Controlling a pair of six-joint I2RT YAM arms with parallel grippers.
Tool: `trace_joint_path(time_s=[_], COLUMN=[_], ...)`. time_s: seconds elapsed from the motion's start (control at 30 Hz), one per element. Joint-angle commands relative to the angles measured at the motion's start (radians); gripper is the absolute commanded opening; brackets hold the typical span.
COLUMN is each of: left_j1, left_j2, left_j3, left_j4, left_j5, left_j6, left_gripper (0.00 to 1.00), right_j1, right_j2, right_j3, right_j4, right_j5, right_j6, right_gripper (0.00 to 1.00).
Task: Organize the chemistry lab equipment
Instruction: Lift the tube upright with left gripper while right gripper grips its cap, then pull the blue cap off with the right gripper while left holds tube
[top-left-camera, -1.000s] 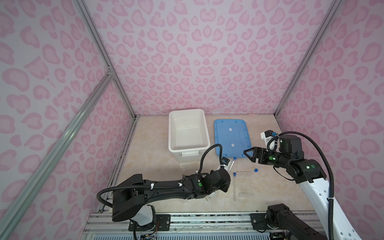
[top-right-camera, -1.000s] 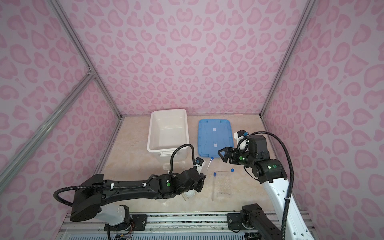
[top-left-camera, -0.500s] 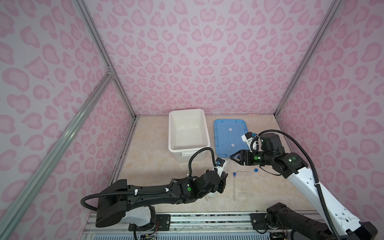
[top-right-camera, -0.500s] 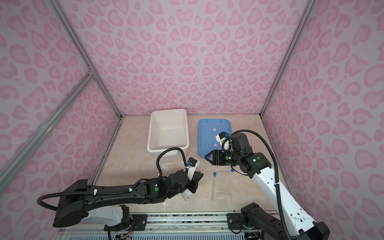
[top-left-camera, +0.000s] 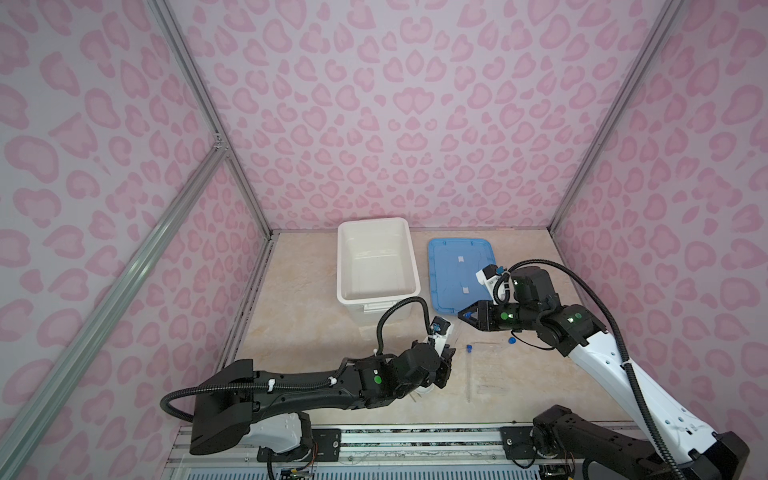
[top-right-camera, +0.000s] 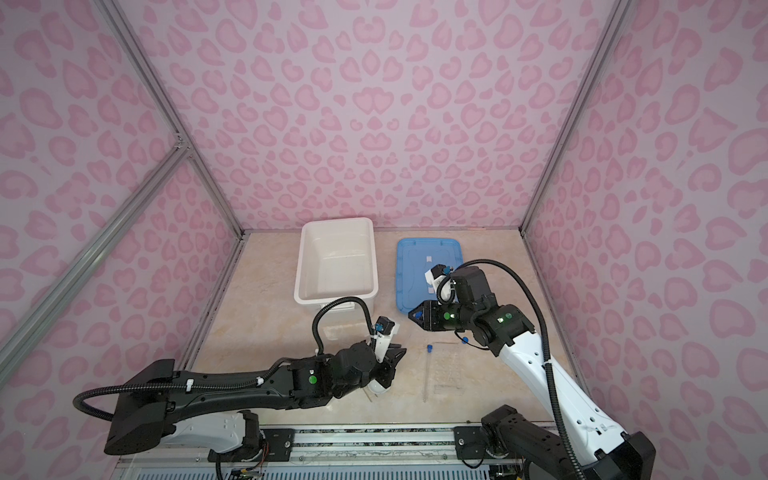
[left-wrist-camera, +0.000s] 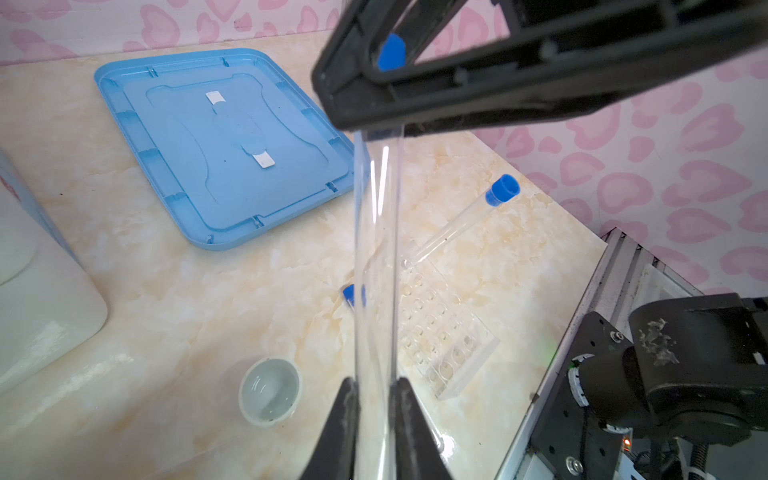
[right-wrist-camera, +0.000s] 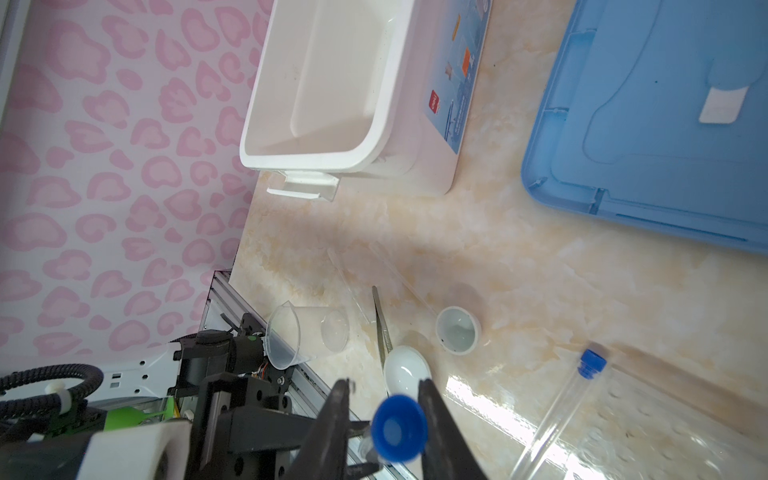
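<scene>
My left gripper (left-wrist-camera: 376, 384) is shut on the lower end of a clear tube (left-wrist-camera: 376, 249), held upright above the table. The tube's blue cap (right-wrist-camera: 399, 428) sits between the fingers of my right gripper (right-wrist-camera: 384, 382); one finger touches it and a gap shows at the other. In both top views the two grippers (top-left-camera: 446, 359) (top-left-camera: 461, 316) meet in front of the blue lid. A second tube (left-wrist-camera: 457, 220) leans on the clear rack (left-wrist-camera: 444, 332). A third tube (top-left-camera: 468, 374) lies beside the rack. Two white dishes (right-wrist-camera: 457, 330) (right-wrist-camera: 407, 372), tweezers (right-wrist-camera: 382, 328) and a tipped clear vessel (right-wrist-camera: 303, 332) lie near the front.
The white box (top-left-camera: 376, 297) stands open at the back, and its blue lid (top-left-camera: 453, 270) lies flat to its right. A faint clear dropper (right-wrist-camera: 399, 270) lies between the box and the dishes. A metal rail (top-left-camera: 374, 436) runs along the table's front edge.
My right gripper has swung left to the raised tube and its jaws have narrowed round the blue cap. The left arm has drawn back a little with the tube in its grip.
</scene>
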Motion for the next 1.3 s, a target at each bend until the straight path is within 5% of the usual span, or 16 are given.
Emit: trace_joint_path(time_s=[0.0,0.43,0.5,0.6,0.63,1.07,1.27], left_j1=[-0.002,-0.005,-0.006,-0.004,-0.005,-0.003,-0.003], left_j2=[0.002,0.014,0.02,0.016,0.009,-0.031,0.017], left_j3=[0.001,0.011,0.02,0.024,0.022,0.033,0.042], left_j4=[0.032,0.031,0.032,0.031,0.066,0.105,0.113], left_j5=[-0.008,-0.018,-0.012,0.004,0.017,0.134,0.147], left_j6=[0.007,0.004,-0.001,-0.041,-0.057,-0.314,-0.333], left_gripper=[0.13,0.19,0.34,0.91,0.99,0.98,0.98], right_j1=[0.001,0.002,0.004,0.027,0.036,0.459,0.53], right_j2=[0.0,-0.015,-0.037,-0.084,-0.103,-0.474,-0.56], right_j3=[-0.014,-0.032,-0.041,-0.047,-0.049,-0.215,-0.311], right_j4=[0.021,0.025,0.029,0.019,0.012,-0.037,-0.092], right_j5=[-0.001,0.046,0.083,0.187,0.226,1.053,1.232], right_j6=[0.002,-0.014,-0.028,-0.062,-0.075,-0.089,0.066], right_gripper=[0.26,0.15,0.14,0.14,0.14,0.12,0.12])
